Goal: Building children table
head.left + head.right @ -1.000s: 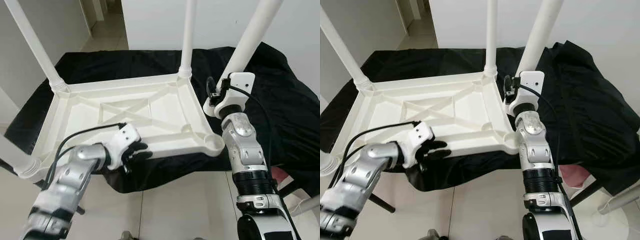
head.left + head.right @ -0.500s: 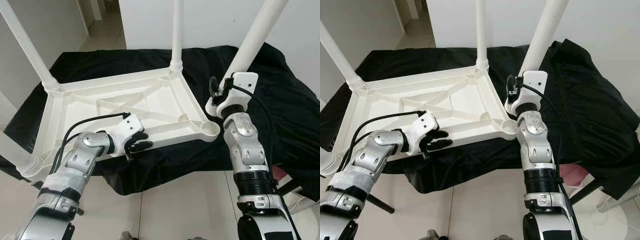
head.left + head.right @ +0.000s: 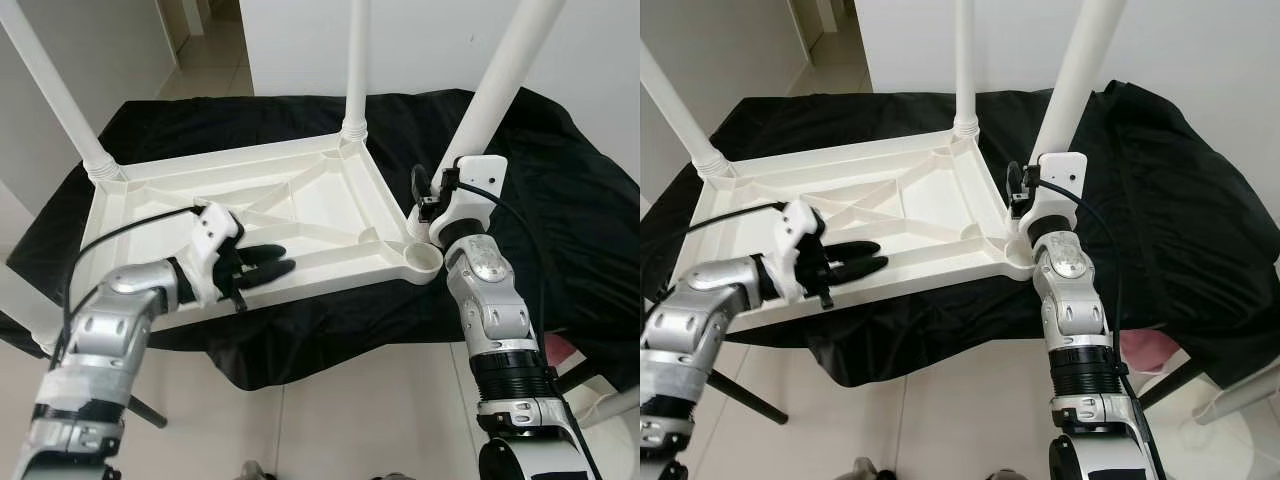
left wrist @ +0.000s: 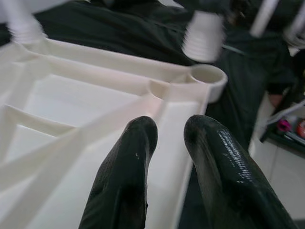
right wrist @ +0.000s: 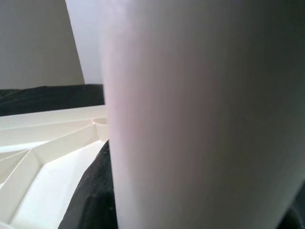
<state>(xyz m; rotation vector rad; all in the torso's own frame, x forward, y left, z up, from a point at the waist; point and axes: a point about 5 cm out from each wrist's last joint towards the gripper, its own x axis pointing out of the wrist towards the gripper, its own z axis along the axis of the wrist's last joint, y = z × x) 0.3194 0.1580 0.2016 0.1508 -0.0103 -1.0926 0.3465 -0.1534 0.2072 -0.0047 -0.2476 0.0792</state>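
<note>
A white plastic children's table (image 3: 300, 200) lies upside down on a black cloth. Legs stand in its far left corner (image 3: 60, 90) and far right corner (image 3: 355, 60). My right gripper (image 3: 425, 195) is shut on another white leg (image 3: 495, 90), held tilted. The leg's ribbed lower end (image 4: 202, 31) hangs just above the bare near right corner socket (image 3: 426, 258). My left gripper (image 3: 268, 266) hovers over the underside near the front rim. Its fingers (image 4: 128, 157) are slightly apart with nothing between them. The leg (image 5: 190, 119) is close up in the right wrist view.
The black cloth (image 3: 560, 200) covers the support beneath and hangs over its front edge. Pale tiled floor (image 3: 350, 420) lies in front, and a white wall stands behind. A pink object (image 3: 560, 350) sits low at the right. Another white leg (image 3: 15, 300) shows at the left edge.
My left gripper has left the table's front rim and moved left, up over the underside. The right arm with the leg has barely moved.
</note>
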